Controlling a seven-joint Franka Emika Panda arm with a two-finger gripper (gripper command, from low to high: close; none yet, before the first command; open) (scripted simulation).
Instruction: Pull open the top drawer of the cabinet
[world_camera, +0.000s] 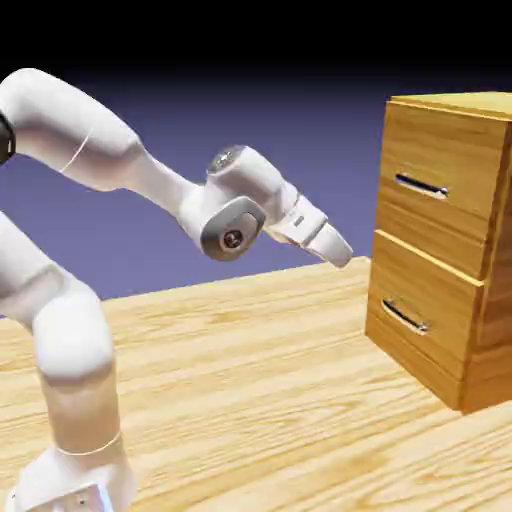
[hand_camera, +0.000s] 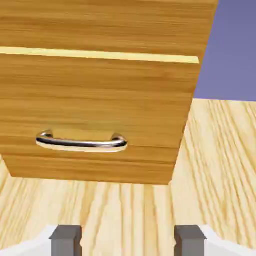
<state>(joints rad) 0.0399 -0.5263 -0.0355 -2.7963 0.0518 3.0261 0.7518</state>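
Observation:
The cabinet (world_camera: 478, 120) of orange-brown wood stands on the table at the exterior view's right. Its top drawer (world_camera: 455, 160) is closed, with a silver bar handle (world_camera: 420, 186). My gripper (world_camera: 341, 251) hangs in the air left of the cabinet, a short way from its front, tilted down toward it at about the height of the seam between the two drawers. In the hand view the grey fingertips (hand_camera: 65, 240) stand wide apart; the gripper (hand_camera: 127, 242) is open and holds nothing. Only the lower strip of the top drawer (hand_camera: 100, 25) shows there; its handle is out of that view.
The lower drawer (world_camera: 440, 290) with the same kind of handle (world_camera: 404, 316) sits closed below. The hand view is centred on that lower drawer (hand_camera: 100, 95) and its handle (hand_camera: 81, 143). The wooden table (world_camera: 250, 380) stretches beneath the arm.

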